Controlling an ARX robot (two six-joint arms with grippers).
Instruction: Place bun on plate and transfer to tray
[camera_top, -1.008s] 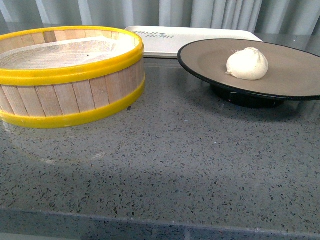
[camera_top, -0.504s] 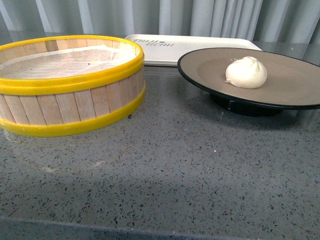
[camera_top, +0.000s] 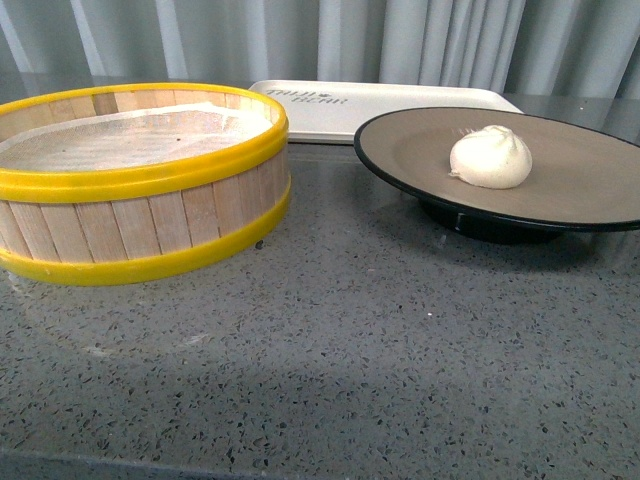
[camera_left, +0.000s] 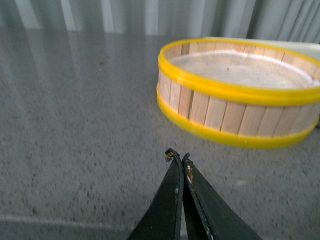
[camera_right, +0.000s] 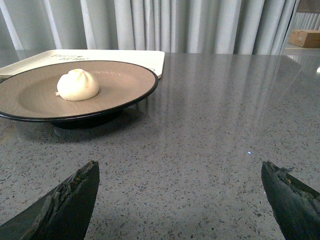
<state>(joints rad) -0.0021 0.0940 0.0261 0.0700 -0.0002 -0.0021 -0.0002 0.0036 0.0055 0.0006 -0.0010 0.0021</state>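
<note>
Well, pleated cream bun (on plate)

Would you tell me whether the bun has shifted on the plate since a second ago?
No. The bun keeps its spot on the plate; steamer basket and tray slid down the frame with them.

steamer basket: yellow-rimmed, upright | counter: speckled grey | curtain: behind

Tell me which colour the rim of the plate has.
Black, around the tan-brown inside of the plate. The right wrist view shows it best.
</note>
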